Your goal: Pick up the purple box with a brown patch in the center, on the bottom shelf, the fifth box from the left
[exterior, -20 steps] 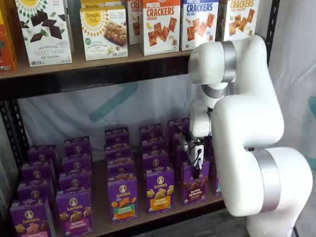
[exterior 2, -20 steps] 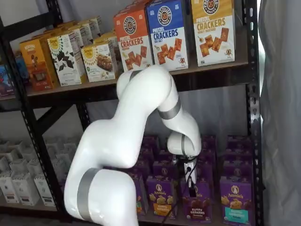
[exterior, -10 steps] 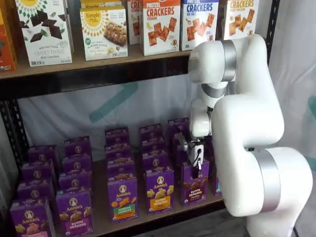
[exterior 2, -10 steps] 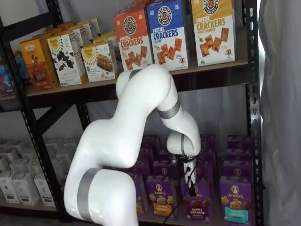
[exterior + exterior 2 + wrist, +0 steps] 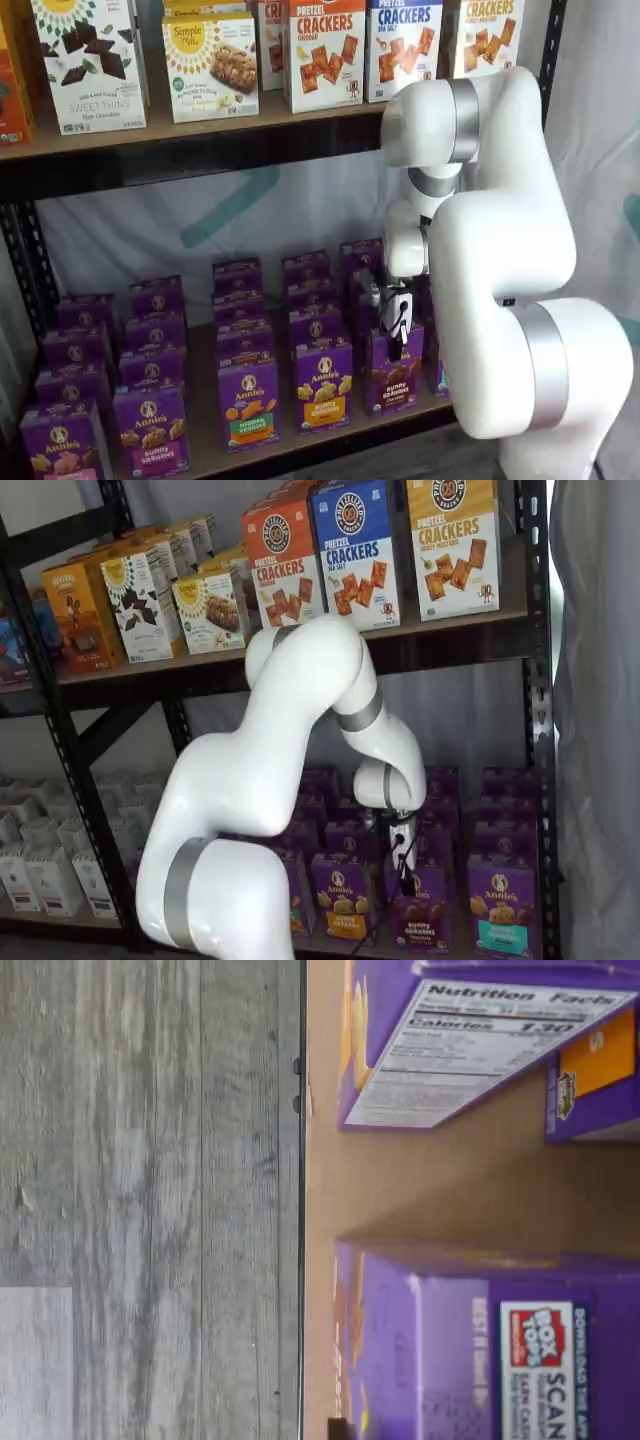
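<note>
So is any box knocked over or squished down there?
No, nothing stands out. The purple box and its neighbours stand upright in tidy rows on the bottom shelf, with the gripper lowered right at it.

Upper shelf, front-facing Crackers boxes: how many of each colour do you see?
Orange Crackers box: 1
Blue Crackers box: 1
Yellow Crackers box: 1
Total: 3
</note>
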`<state>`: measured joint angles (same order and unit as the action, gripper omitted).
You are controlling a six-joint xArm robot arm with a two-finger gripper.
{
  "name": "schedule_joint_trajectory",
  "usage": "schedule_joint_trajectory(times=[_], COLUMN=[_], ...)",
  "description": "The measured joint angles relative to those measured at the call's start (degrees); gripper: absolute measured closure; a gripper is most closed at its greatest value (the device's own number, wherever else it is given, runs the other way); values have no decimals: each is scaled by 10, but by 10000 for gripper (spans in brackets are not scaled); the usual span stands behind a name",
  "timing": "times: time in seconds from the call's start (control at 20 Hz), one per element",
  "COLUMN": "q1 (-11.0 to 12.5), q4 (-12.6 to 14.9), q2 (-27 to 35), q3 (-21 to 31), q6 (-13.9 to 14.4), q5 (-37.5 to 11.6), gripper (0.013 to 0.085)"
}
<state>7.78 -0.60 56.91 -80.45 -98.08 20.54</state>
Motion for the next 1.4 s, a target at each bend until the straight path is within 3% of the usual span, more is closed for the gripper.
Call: schedule_joint_trajectory(times=[0.2,0.95,1.2,1.4], q1=[1,3,-1,-9], q4=[4,-5,14,-1], q2=[-4,-24,-50,-83], q3=[8,39,80,133], q6=[3,-8,13,6], q5=[-3,-11,-34,-63], gripper=[610,650,650,650])
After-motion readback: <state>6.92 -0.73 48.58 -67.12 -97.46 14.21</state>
